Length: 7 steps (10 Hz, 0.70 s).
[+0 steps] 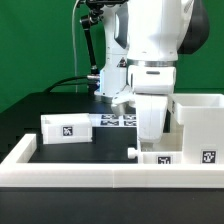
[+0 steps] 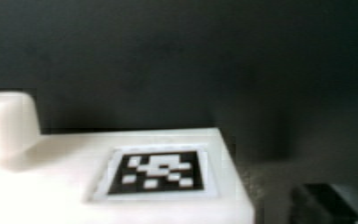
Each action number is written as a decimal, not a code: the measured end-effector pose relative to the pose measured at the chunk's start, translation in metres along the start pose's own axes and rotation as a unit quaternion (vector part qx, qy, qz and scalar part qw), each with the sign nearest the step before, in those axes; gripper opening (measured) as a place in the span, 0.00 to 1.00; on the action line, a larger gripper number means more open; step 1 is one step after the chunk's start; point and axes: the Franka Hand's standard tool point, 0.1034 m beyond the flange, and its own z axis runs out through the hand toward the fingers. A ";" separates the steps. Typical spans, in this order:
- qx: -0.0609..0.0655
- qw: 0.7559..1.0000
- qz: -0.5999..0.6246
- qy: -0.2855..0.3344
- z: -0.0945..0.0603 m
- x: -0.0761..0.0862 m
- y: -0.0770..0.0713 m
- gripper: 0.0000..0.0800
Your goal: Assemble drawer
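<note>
The drawer's big open box (image 1: 200, 122) stands at the exterior view's right. One small tray (image 1: 66, 128) with a tag lies at the left. The other tray (image 1: 172, 158) lies against the box's left side, its tag facing the camera. My gripper (image 1: 143, 151) hangs low over this tray's left end, with one dark fingertip (image 1: 133, 152) just outside it. In the wrist view a white tagged face (image 2: 158, 170) fills the lower middle. One dark finger (image 2: 336, 205) stands apart from its edge and the other finger is hidden. The jaws look open and hold nothing.
The marker board (image 1: 115, 120) lies flat on the black table behind the gripper. A long low white rail (image 1: 70, 172) edges the table's front and left. A black cable and stand rise at the back against the green curtain.
</note>
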 end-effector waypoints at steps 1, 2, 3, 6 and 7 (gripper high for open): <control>-0.001 1.000 0.001 0.000 -0.004 0.000 0.001 0.77; -0.002 1.000 0.003 -0.001 -0.012 0.000 0.003 0.77; -0.002 1.000 0.006 -0.002 -0.022 -0.001 0.005 0.81; 0.004 1.000 0.012 -0.007 -0.042 -0.011 0.013 0.81; 0.003 1.000 0.009 -0.009 -0.048 -0.020 0.020 0.81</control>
